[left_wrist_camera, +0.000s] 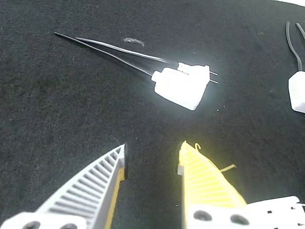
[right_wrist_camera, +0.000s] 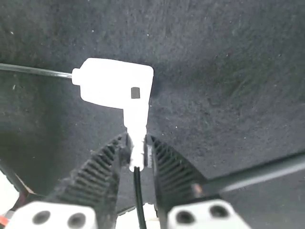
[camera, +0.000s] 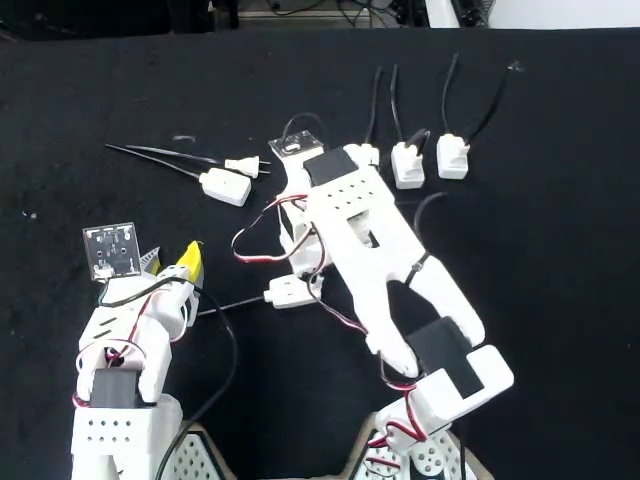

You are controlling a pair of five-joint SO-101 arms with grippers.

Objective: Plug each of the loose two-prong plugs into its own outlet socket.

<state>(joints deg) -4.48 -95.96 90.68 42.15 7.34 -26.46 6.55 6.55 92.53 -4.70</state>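
**Ana:** Which way does the loose plug point?

**Me:** The loose plug (camera: 243, 166) lies flat, just behind the free socket (camera: 225, 186). It sits beside the socket, not in it. Its long way runs side to side across the table (camera: 80, 120). Its two prongs point from the free socket toward the right arm (camera: 360, 230). The thin cords (camera: 150, 155) of both go off the other way.

**Ana:** Where is your left gripper?

**Me:** The left gripper (left_wrist_camera: 152, 148) hangs low on my side of the free socket, a little apart from it. It points at the socket. Its fingers are part open, with bare table between them. The left arm (camera: 125, 340) is tucked in close to its base.

**Ana:** And the right one?

**Me:** The right gripper (right_wrist_camera: 137, 143) has its fingers squeezed tight on a thin white held plug (right_wrist_camera: 138, 119). The plug's long way runs straight out from the fingers. Its far end meets a white block (right_wrist_camera: 109, 83), and its black cord comes back between the fingers. The right arm lies stretched out long, just beside the free socket.

**Ana:** Anything else?

**Me:** Three more white pieces (camera: 408, 163) with black cords sit past the right arm, on the far side from the free socket. I cannot tell if they are pushed in all the way.
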